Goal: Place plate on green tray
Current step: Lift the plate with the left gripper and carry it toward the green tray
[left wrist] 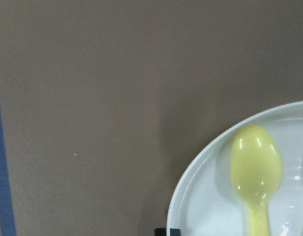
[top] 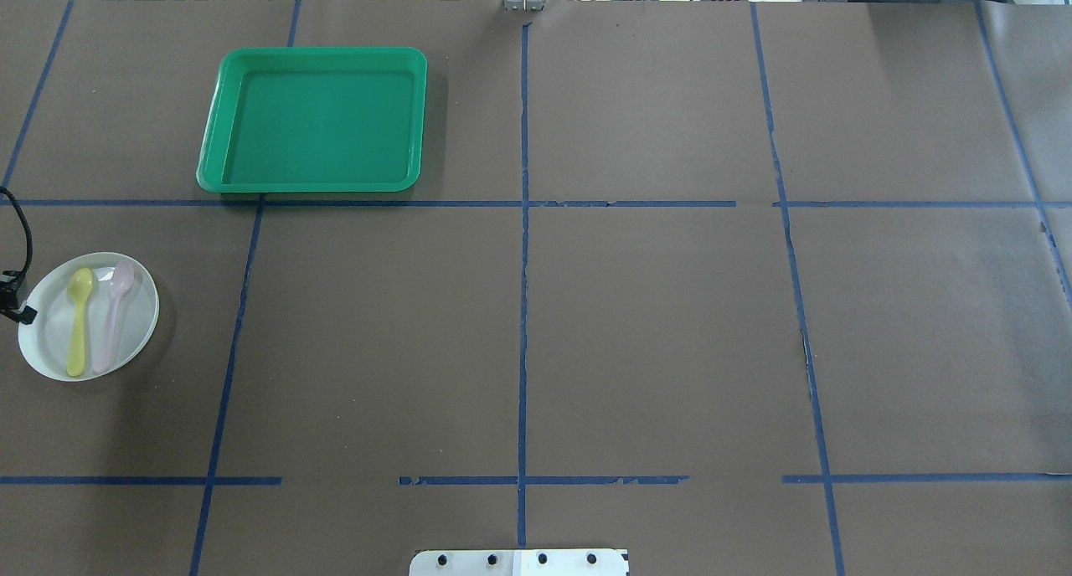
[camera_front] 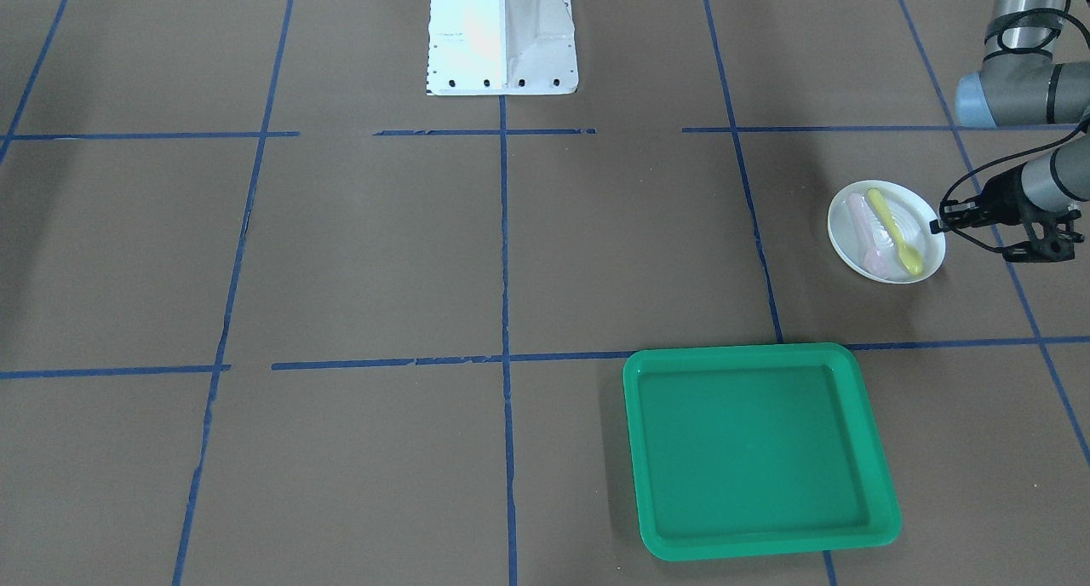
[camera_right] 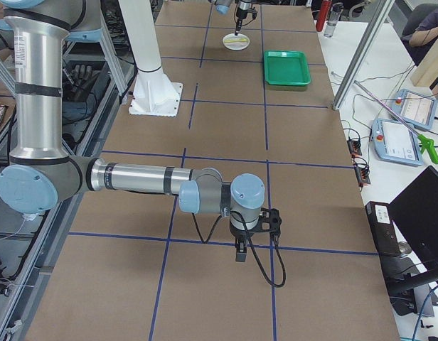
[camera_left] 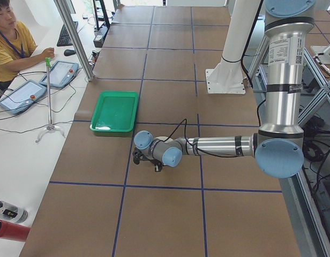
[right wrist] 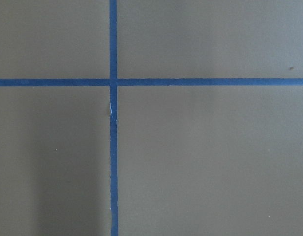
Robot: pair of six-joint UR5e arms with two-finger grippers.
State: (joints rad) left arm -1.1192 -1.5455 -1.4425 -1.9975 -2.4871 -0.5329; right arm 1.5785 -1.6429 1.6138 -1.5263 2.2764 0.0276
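I am seeing the left pincer sitting right at the rim of the plate; it is almost closed and gripping the rim. The plate is resting on the worktop, carrying a yellow spoon and a pink spoon, well apart from the green tray. The right pincer is hanging over a crossing of tape lines; I cannot tell its opening.

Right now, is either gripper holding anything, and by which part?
Yes, the plate, by its rim. Left gripper is at the plate rim, near the yellow spoon, and is closed on the rim. Nothing seen at the right gripper.
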